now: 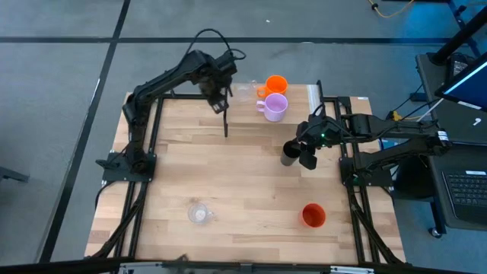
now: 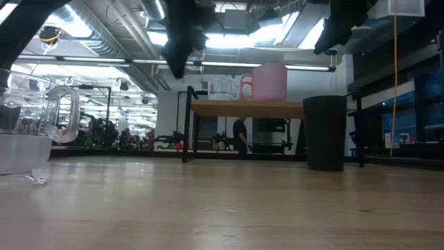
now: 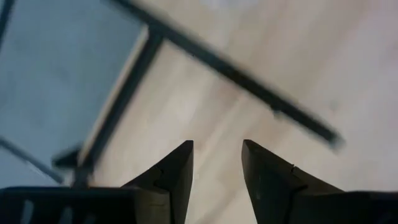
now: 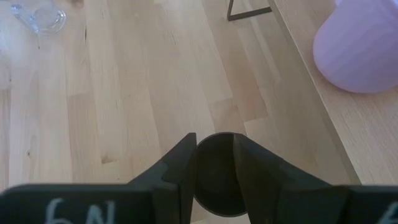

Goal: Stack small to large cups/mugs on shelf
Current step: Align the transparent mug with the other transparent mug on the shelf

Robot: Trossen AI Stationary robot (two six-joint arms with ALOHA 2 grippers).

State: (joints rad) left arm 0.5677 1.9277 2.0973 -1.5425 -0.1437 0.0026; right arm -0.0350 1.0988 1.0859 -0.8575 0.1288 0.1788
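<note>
The shelf stands at the table's far edge and bears a clear tumbler, the orange mug and the lilac mug. The black cup stands upright on the table before the shelf's right end. A second clear tumbler and the red-orange cup stand near the front edge. My right gripper hangs open above the black cup, clear of its rim, as the low view shows. My left gripper is open and empty above the shelf's left end.
The shelf's black posts stand on the table at the far side. The wide middle of the wooden tabletop lies bare between the shelf and the two cups near the front edge. A laptop sits off the table's right side.
</note>
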